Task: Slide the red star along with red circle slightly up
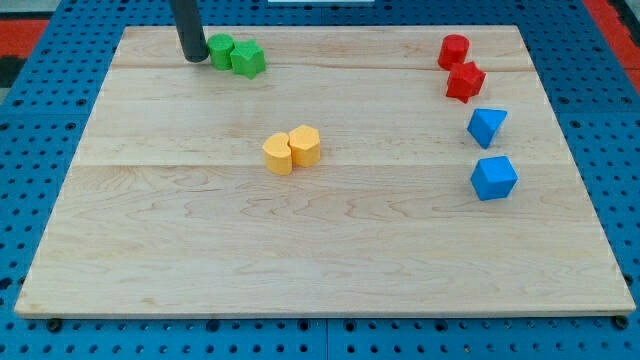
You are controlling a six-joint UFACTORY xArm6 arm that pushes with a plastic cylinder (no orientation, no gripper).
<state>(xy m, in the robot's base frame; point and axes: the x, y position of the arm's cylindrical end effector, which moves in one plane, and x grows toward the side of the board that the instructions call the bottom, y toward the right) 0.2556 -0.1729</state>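
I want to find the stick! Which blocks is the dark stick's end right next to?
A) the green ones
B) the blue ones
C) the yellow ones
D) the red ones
A: my tip sits at the view's top left, just left of the green circle and green star, far from the other colours.

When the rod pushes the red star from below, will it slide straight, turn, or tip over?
The red star looks low and flat-based, so it will probably slide, not tip. Its pointed outline may let it turn if pushed off-centre. It seems to touch the red circle above it, so both likely move together. My tip is far off, beside the green blocks.
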